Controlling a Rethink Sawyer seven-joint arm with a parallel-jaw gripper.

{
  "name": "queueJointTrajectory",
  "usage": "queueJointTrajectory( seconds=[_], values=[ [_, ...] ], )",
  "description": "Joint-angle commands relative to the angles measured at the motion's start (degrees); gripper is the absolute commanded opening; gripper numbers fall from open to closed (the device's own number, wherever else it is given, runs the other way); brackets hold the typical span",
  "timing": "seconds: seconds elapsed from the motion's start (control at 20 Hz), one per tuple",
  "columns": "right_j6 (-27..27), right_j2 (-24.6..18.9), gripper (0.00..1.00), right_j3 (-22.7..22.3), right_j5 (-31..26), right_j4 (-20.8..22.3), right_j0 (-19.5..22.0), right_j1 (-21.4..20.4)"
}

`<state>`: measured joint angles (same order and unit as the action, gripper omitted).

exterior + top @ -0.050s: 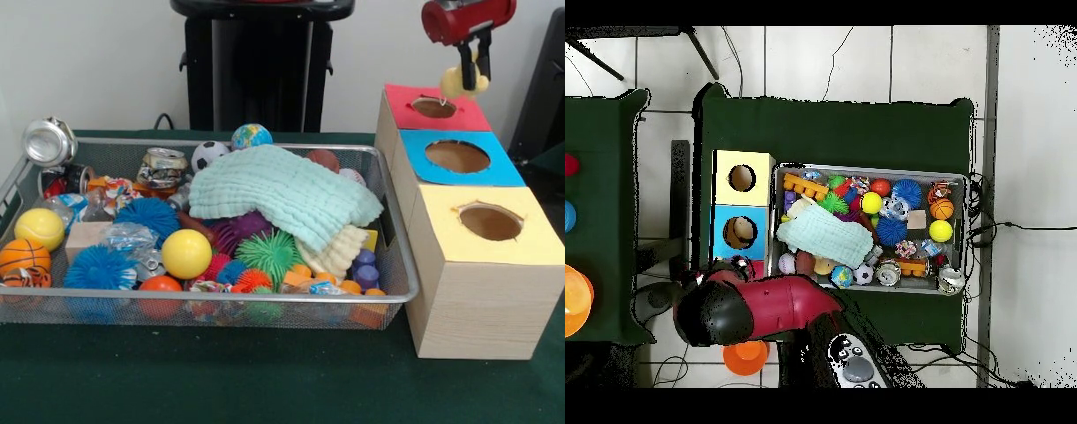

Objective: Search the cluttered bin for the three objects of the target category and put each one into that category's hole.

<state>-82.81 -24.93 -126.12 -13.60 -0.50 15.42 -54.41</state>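
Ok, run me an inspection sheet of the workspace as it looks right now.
Surface: dark green cloth table, bare in front of the bin.
Job's things: wire mesh bin; wooden box with red hole, blue hole and yellow hole.
Clutter: mint cloth draped over balls, spiky toys, crushed cans and blocks; yellow ball near the bin's front.
Gripper: gripper above the red hole, shut on a pale yellow object.
Cables: black cable on the floor beside the table.
Surroundings: tiled floor, second green table, orange bowl.
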Motion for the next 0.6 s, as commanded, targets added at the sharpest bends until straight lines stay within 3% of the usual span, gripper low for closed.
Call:
queueJointTrajectory(
  seconds=[0.05, 0.2, 0.6],
  values=[
    [-16.72, 8.33, 0.0, 1.82, -1.13, -3.64, -4.84, 4.98],
    [-16.44, 10.85, 0.0, 3.44, -1.47, -3.96, -7.24, 6.55],
    [-14.33, 12.76, 0.0, 3.41, -0.63, -4.72, -9.12, 6.88]
  ],
)
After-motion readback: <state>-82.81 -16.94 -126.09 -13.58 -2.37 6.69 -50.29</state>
